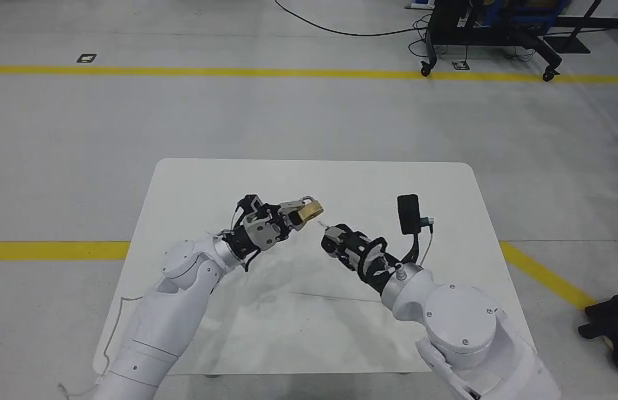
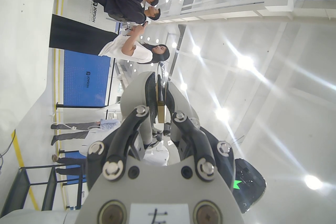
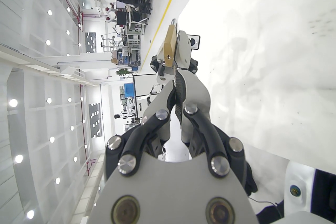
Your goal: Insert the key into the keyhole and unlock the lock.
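Lock (image 1: 309, 211), pinched by left end effector (image 1: 297, 213), points its keyhole (image 3: 168, 56) at the key (image 3: 173, 67) pinched in right end effector (image 1: 330, 236), nearly touching.

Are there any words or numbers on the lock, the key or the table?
Padlock: none that can be read on its brass body.
Key: too little of it shows to tell.
Table: none.
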